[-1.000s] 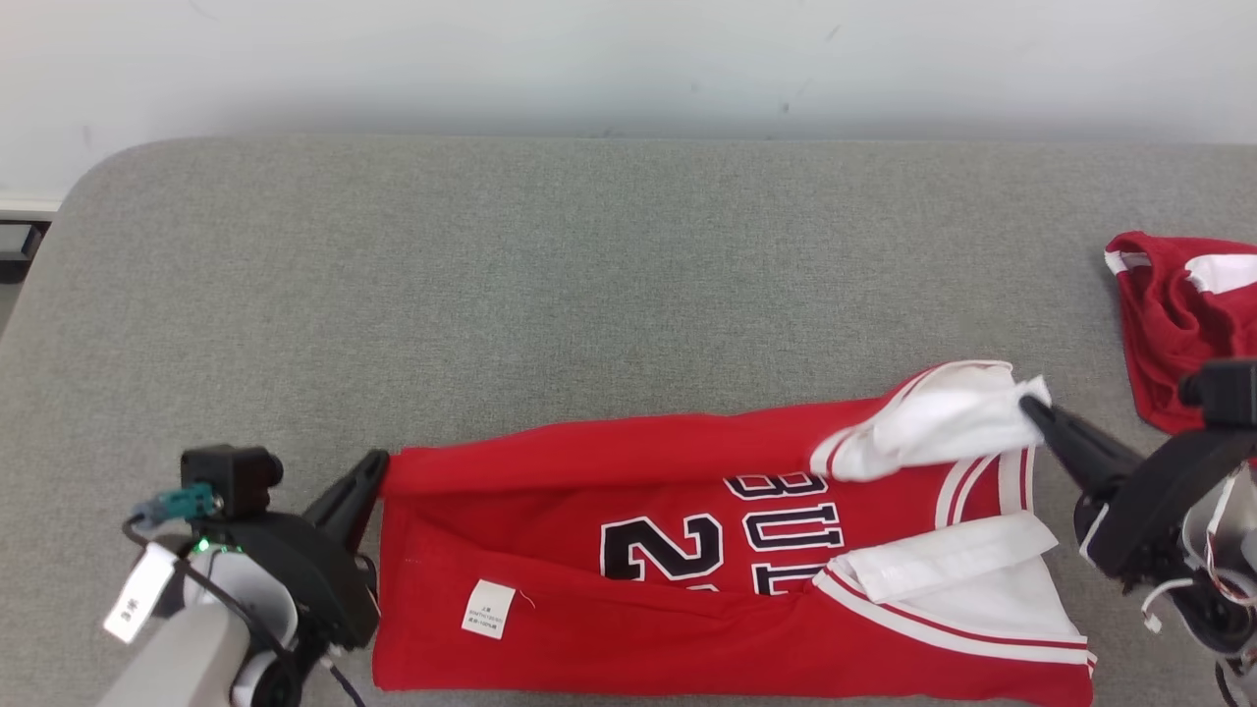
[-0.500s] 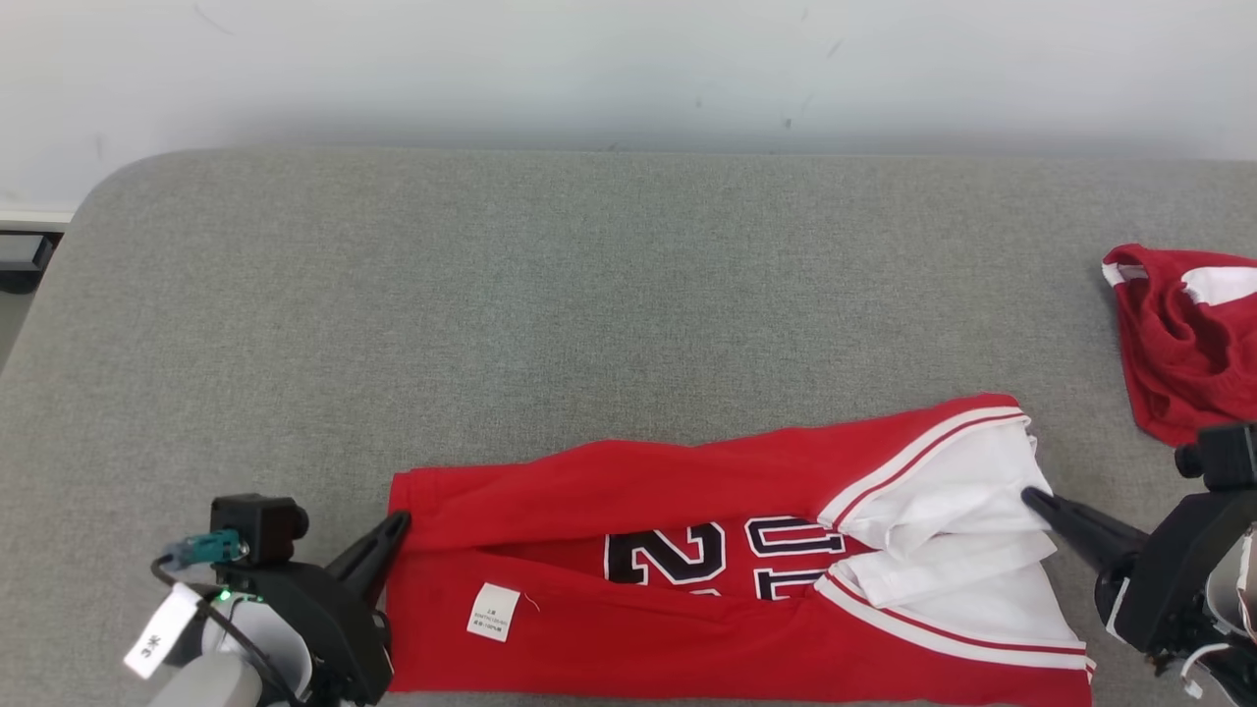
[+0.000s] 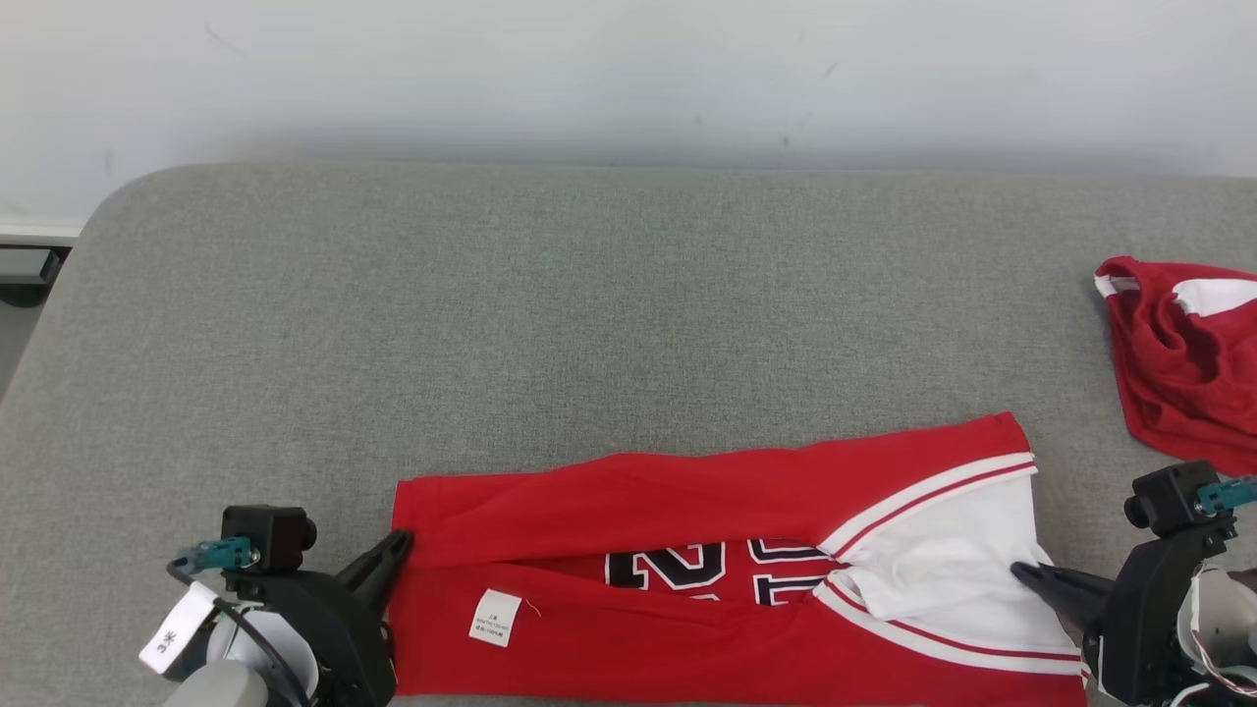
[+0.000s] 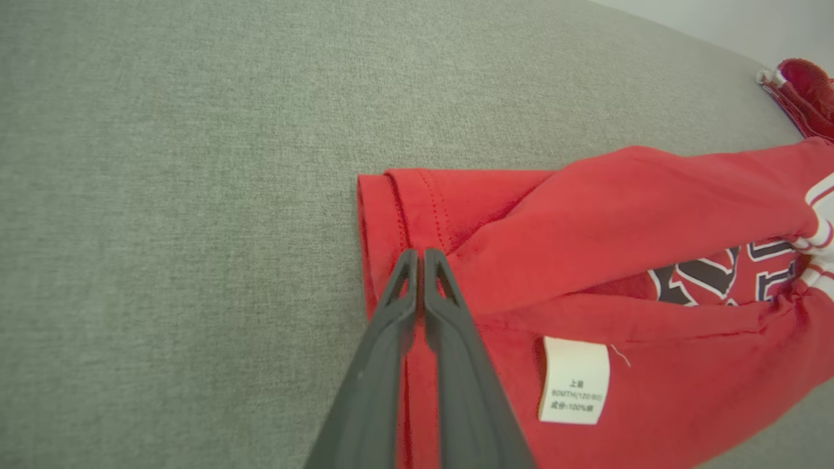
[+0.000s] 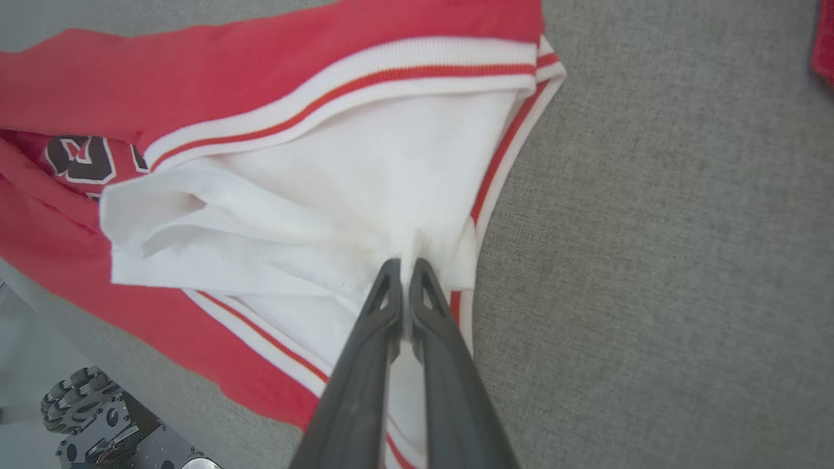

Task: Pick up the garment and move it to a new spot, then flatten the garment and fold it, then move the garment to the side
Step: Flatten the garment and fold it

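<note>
The garment is a red jersey with white shoulder panels and dark numbers, lying folded lengthwise along the near edge of the grey table. My left gripper is shut on the jersey's red hem at its left end; the left wrist view shows the gripper pinching that hem. My right gripper is shut on the white fabric at the right end; in the right wrist view the gripper pinches the gathered white cloth. A white label faces up.
A second red and white garment lies crumpled at the table's right edge, just beyond my right arm. Behind the table is a pale wall. The right wrist view catches the robot's wheeled base below the near table edge.
Both grippers have drawn the upper fold of the jersey toward the near edge, covering more of the numbers and laying the raised white panel flat. The camera has tilted somewhat.
</note>
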Controlling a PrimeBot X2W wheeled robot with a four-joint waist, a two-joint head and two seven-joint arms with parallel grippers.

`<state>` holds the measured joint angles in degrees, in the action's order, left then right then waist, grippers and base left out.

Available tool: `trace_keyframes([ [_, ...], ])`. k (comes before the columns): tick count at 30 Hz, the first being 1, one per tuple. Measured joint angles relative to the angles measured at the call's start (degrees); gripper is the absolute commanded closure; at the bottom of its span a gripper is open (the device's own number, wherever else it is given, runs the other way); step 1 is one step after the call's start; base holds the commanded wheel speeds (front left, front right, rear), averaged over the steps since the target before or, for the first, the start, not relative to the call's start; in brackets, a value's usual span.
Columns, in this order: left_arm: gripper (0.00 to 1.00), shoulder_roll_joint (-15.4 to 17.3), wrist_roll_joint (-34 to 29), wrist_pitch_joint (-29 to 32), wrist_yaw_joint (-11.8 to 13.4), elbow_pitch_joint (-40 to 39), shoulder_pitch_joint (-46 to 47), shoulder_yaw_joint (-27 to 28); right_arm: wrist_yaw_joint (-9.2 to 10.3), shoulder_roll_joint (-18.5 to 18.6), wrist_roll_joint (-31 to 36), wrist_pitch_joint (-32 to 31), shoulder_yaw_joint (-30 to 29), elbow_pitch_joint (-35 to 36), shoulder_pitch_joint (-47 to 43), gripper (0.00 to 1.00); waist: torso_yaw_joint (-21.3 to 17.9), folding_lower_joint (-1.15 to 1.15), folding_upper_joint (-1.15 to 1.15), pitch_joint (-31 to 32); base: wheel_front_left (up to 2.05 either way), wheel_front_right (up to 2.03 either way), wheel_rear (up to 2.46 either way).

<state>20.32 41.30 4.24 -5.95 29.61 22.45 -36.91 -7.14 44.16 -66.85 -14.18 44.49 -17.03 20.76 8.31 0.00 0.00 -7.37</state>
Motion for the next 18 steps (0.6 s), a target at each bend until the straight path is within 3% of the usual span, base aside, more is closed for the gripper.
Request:
trace_keyframes([
  [10, 0.0, 0.2, 0.0, -2.7, 1.5, -0.8, -2.2, 1.3, 0.0, -1.2, -4.8, 2.9, -2.9, -1.0, -0.3, 0.0, -0.1, 0.0, 0.0, 2.2, 0.0, 0.0, 0.0],
  [18, 0.0, 0.6, -1.1, -7.6, 5.0, -5.5, -7.6, 1.9, 0.0, -0.5, -7.5, 8.2, -5.8, -0.3, -3.1, 0.0, -0.6, 0.0, 0.0, 5.4, 0.0, 0.0, 0.0],
])
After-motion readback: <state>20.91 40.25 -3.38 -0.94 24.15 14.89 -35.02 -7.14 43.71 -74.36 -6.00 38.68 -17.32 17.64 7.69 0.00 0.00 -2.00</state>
